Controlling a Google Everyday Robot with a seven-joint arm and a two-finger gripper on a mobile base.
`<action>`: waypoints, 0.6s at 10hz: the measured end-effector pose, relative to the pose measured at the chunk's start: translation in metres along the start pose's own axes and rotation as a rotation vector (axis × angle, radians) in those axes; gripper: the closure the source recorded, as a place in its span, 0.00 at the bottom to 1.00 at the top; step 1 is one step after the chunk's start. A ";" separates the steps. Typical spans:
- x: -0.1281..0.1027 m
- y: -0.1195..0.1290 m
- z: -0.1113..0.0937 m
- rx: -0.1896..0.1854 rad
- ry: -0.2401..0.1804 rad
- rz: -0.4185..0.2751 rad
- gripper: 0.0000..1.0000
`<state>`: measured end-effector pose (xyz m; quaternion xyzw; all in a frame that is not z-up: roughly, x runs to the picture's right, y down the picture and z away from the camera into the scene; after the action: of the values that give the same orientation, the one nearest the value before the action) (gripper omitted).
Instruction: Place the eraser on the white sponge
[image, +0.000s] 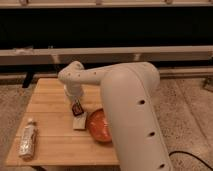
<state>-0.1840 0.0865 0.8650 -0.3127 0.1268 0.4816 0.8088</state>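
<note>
The eraser, a small dark block with reddish marks, hangs tilted in the gripper, above the white sponge. The gripper clamps it. The surface is a pale wooden table on a speckled floor. A round orange bowl stands right of the flat sponge, partly behind the smooth white arm. A long white bottle lies near left.

The wooden counter carries an orange bowl near its front right edge. The white sponge lies flat just left of the bowl, and a white bottle lies well left of it. The hand hangs above the sponge.
</note>
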 end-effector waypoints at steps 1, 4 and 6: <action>-0.002 0.003 0.001 0.000 0.000 -0.003 1.00; -0.004 0.003 0.005 0.005 0.001 0.003 1.00; -0.006 0.003 0.009 0.009 0.002 0.009 1.00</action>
<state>-0.1903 0.0890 0.8733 -0.3089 0.1315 0.4843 0.8079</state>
